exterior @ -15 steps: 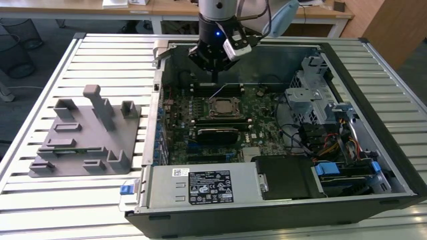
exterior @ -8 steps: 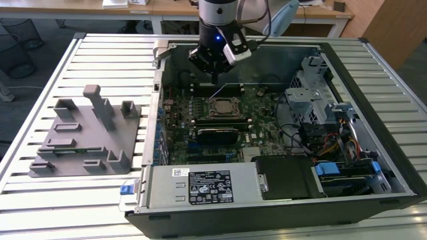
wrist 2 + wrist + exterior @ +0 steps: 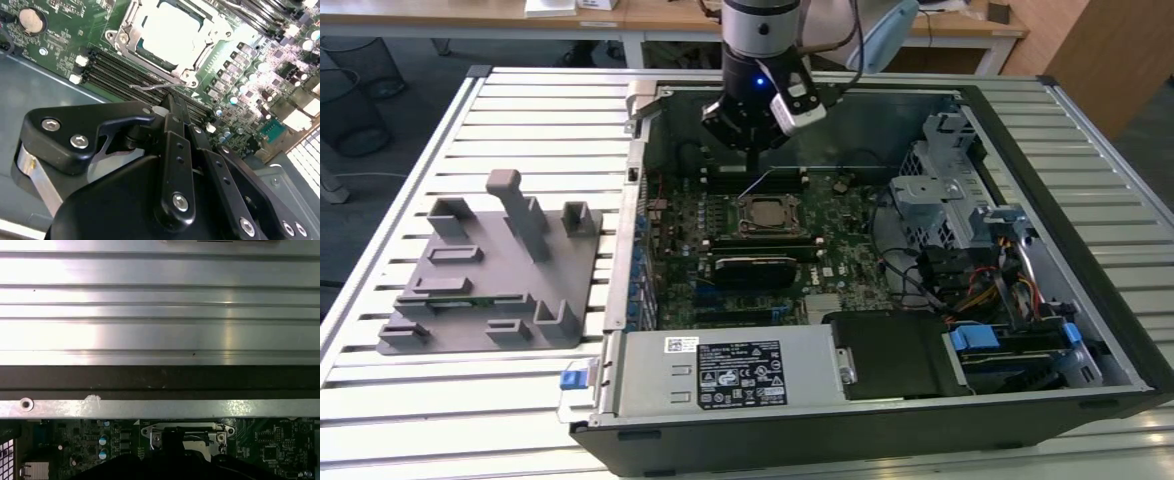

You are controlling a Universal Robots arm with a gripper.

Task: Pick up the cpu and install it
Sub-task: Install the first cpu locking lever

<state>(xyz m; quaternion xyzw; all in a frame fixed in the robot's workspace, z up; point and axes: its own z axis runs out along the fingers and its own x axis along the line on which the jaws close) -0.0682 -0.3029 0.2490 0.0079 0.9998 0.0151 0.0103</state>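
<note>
Black gripper (image 3: pixel 172 107) fingers (image 3: pixel 177 150) sit pressed together in the second wrist view, empty, just above the memory slots (image 3: pixel 125 75) beside the socket (image 3: pixel 172 37). Beyond them the cpu (image 3: pixel 170 30) lies seated in that socket's metal frame, its silver top bright. In the exterior view the gripper (image 3: pixel 750 150) hangs inside the open computer case (image 3: pixel 1067 330), near its far wall, with the cpu (image 3: pixel 763 213) just below on the green motherboard (image 3: pixel 841 250). A grey fixture (image 3: pixel 494 270) stands on the slatted table (image 3: pixel 400 400), well apart at the exterior view's left.
</note>
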